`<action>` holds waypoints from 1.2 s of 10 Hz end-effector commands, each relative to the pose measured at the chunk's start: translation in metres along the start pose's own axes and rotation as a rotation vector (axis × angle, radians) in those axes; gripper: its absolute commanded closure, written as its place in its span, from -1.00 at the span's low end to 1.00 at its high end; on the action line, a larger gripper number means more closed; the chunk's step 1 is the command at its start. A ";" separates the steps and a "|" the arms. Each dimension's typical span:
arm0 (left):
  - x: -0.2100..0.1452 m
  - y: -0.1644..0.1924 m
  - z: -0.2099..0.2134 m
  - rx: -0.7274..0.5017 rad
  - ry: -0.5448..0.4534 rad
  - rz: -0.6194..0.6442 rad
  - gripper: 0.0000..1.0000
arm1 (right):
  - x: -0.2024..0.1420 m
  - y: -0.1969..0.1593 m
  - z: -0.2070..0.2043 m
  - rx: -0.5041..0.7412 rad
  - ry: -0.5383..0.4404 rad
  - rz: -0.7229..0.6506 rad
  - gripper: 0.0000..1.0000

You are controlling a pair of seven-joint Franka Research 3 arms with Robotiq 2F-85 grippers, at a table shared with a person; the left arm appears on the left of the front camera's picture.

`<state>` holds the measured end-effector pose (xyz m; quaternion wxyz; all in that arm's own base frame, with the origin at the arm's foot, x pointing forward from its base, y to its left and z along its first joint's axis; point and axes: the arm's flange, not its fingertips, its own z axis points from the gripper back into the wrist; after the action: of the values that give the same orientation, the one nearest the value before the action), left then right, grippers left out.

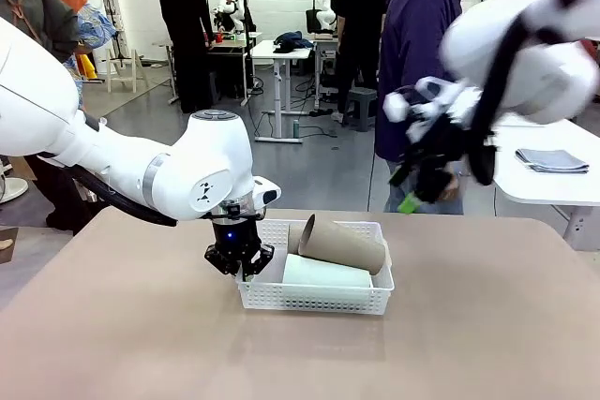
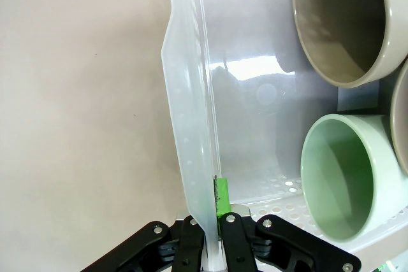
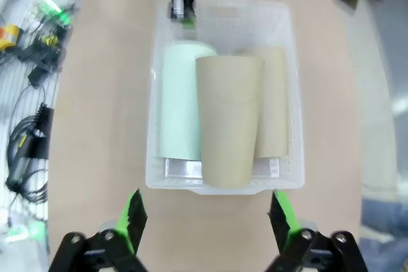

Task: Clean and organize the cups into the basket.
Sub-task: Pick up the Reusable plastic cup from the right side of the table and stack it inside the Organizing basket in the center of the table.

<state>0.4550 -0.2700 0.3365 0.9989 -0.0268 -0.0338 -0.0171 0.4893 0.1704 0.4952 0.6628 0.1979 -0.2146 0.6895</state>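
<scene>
Workshop background: people stand among white benches beyond the tan counter (image 1: 122, 325). The basket (image 1: 314, 297) sits at counter centre. Inside it, a mint cup (image 1: 323, 272) lies on its side, with a tan cup (image 1: 342, 244) resting tilted on top. The right wrist view shows a second tan cup (image 3: 275, 100) beside the upper one, at its 3 o'clock. The left claw (image 1: 246, 267) is clenched on the basket's wall at the basket's 9 o'clock side; in the left wrist view one green pad (image 2: 221, 197) presses the inner face of the wall. The right claw (image 1: 412, 196) is released, jaws spread wide, raised above the counter at the basket's 1 o'clock.
</scene>
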 end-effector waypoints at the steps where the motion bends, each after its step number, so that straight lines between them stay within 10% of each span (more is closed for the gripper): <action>1: -0.001 -0.001 0.000 0.002 0.000 -0.004 1.00 | -0.073 0.030 0.032 0.045 -0.177 0.024 -1.00; 7: -0.001 -0.001 0.000 0.002 0.000 -0.004 1.00 | -0.219 0.066 0.072 -0.082 -0.489 -0.073 -1.00; 12: -0.001 -0.001 0.000 0.002 0.000 -0.004 1.00 | -0.237 0.070 0.076 -0.090 -0.474 -0.109 -1.00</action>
<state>0.4548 -0.2701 0.3363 0.9989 -0.0267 -0.0337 -0.0172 0.4295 -0.0719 0.4209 0.6382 0.3363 -0.3866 0.5746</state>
